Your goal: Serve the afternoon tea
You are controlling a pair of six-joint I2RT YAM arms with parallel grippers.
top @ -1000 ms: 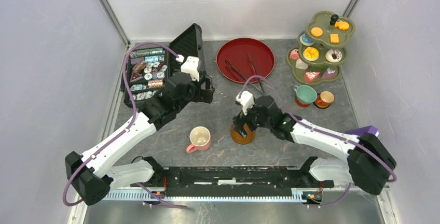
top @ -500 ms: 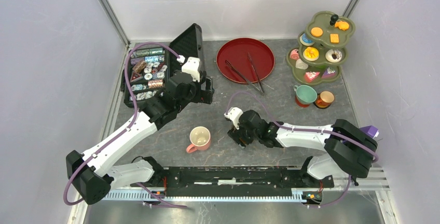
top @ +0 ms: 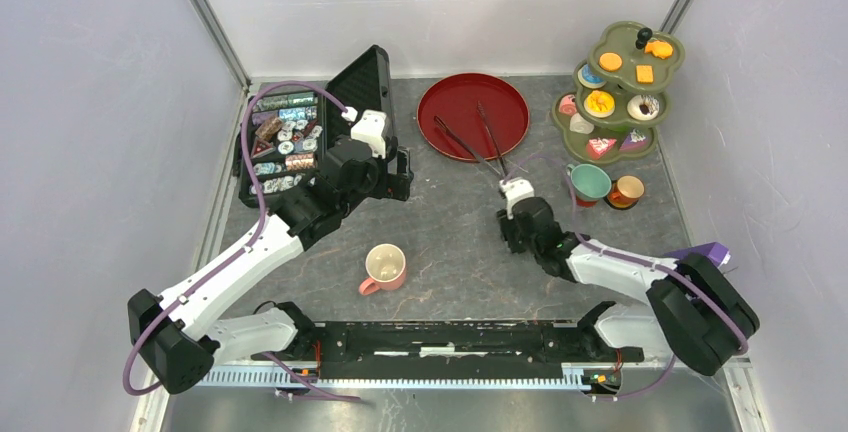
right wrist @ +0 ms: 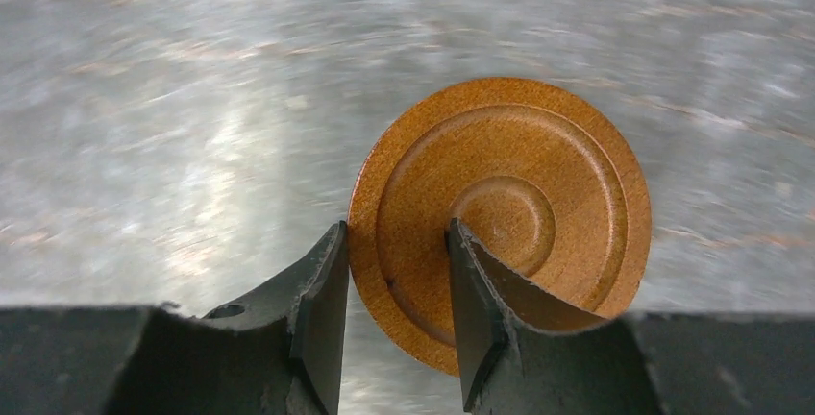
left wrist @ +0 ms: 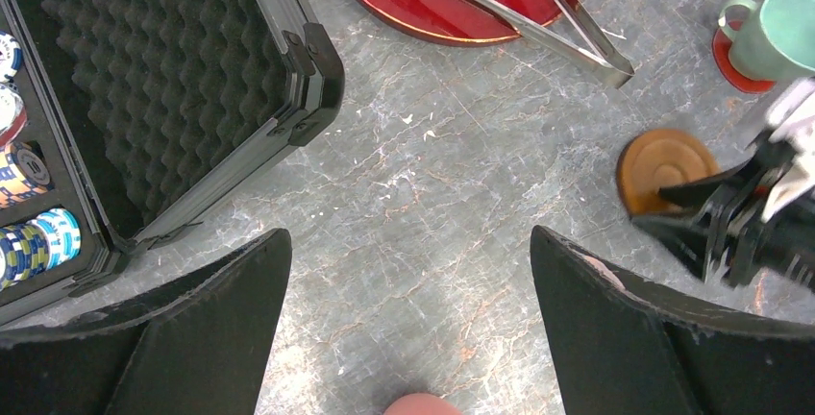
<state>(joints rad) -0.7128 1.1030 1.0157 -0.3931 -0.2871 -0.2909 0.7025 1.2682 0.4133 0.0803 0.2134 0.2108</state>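
Right of table centre, 8 o'clock of mint cup: right gripper clamped on orange saucer rim. Left gripper jaws wide apart, beside open case.

Orange-brown saucer between the black fingers of the right gripper: concentric ring pattern, darker at the grooves. Table beneath it is grey and marbled, with pale and rust veins. Beyond the gripper are a mint cup on a red saucer and a deep red tray; to its left is a pink cup, cream inside.
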